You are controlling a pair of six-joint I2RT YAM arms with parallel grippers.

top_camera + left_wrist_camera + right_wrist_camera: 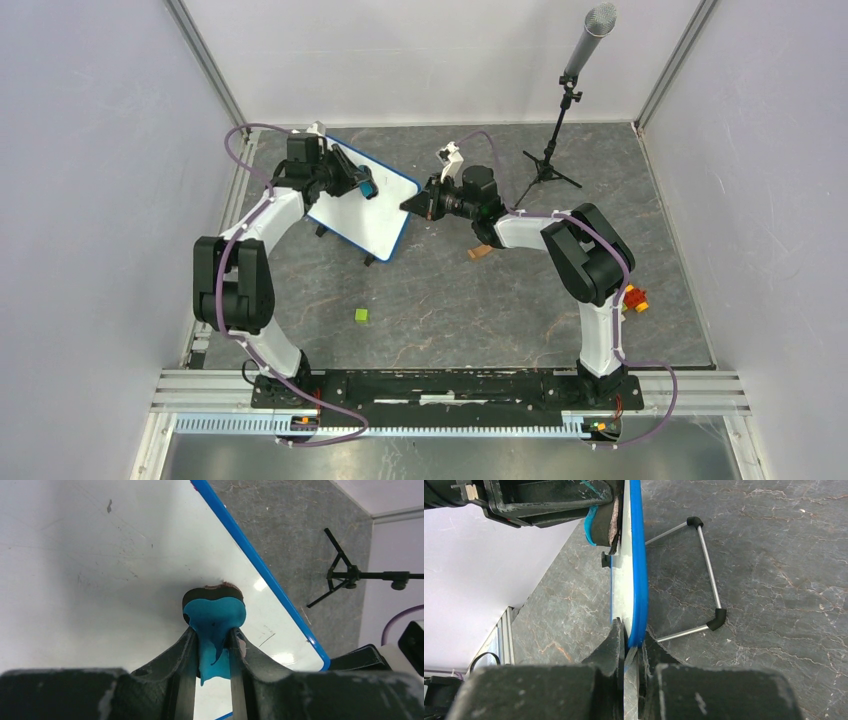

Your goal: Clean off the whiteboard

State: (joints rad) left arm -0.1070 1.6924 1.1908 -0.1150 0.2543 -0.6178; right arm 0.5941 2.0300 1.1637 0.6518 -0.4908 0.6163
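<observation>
The whiteboard [365, 200], white with a thin blue frame, stands tilted at the back left of the table. My left gripper [368, 187] is shut on a blue eraser [214, 611] whose dark felt presses against the board face [100, 570]. The face shows only faint smudges and a small mark. My right gripper [408, 203] is shut on the board's right blue edge [638, 580]. In the right wrist view the eraser [599, 525] touches the board and the wire stand [704, 555] props it from behind.
A microphone on a black tripod [550, 165] stands at the back right. A small green cube [361, 315] lies on the table near the front. A brown block [481, 252] lies under the right arm, and red and yellow pieces [634, 297] lie at the right.
</observation>
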